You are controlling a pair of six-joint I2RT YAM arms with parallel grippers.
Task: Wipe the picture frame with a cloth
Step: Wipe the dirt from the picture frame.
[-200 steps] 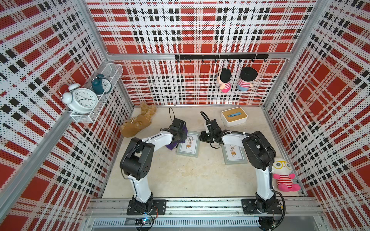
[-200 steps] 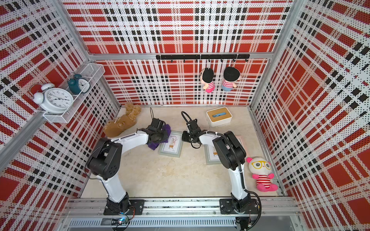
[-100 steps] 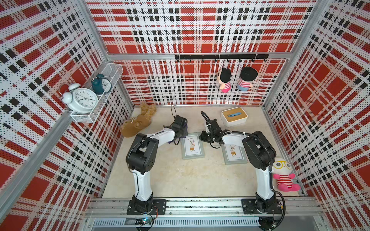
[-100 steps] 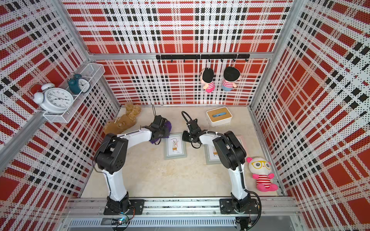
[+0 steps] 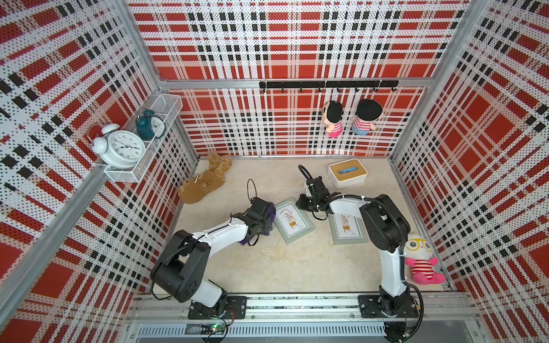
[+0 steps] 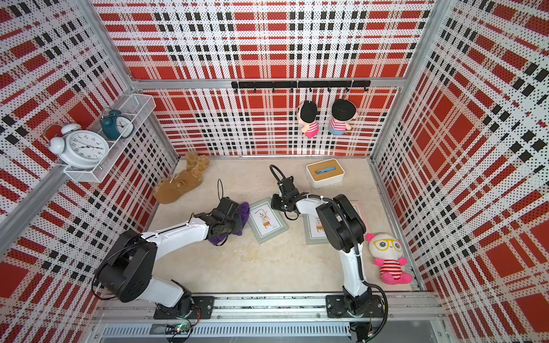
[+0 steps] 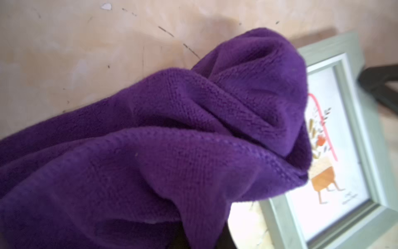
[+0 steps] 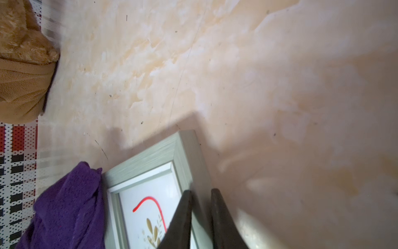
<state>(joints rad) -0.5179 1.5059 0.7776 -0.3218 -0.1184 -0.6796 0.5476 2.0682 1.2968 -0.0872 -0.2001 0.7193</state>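
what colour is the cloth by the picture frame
Deep purple; the cloth shows best in the left wrist view.

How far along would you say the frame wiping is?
Done: the left gripper holds the deep purple terry cloth. In hand: the right gripper pinches the rim of the tilted grey-green picture frame while the cloth touches its opposite edge. Left: wiping the glass, mostly uncovered.
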